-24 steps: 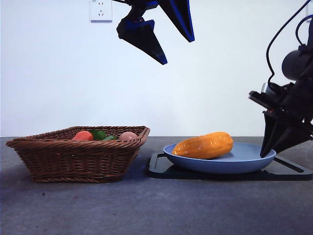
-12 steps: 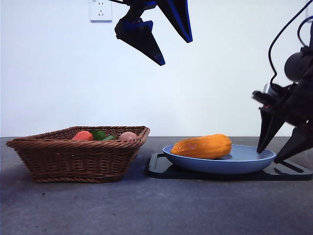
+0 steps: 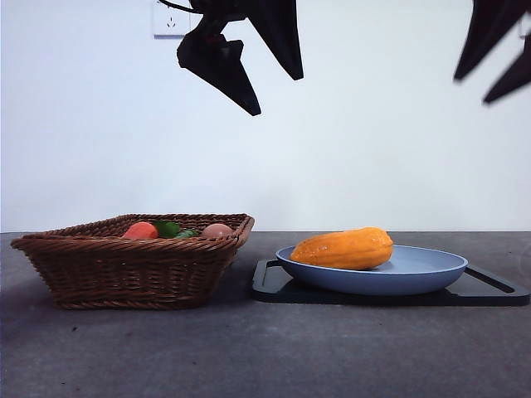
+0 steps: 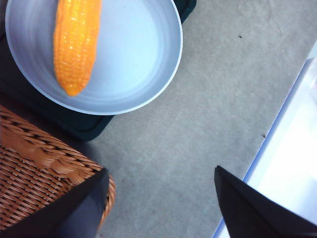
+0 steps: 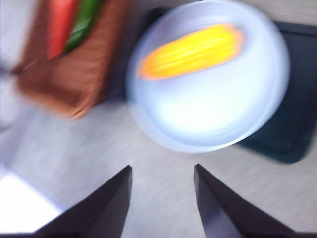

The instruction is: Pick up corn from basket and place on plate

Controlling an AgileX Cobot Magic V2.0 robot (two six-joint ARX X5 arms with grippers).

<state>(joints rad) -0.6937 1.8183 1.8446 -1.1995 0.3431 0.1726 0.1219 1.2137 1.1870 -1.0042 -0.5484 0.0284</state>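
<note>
So the big change: the right gripper [image 3: 496, 62] was sitting low at the right edge of the plate [image 3: 431, 278] a second ago, and now it's lifted way up into the upper right corner of the front view, jaws spread apart and holding nothing. The corn [image 3: 343, 249] lies on its side on the left half of the plate and has barely settled since half a second back. The left gripper [image 3: 253, 66] hangs at the top of the frame, left of centre, jaws wide open and empty too, drifted slightly left. The basket [image 3: 124, 269] at lower left only has the red, green and peach bits in it. Honestly looks like the job's done, arms just backing off.
</note>
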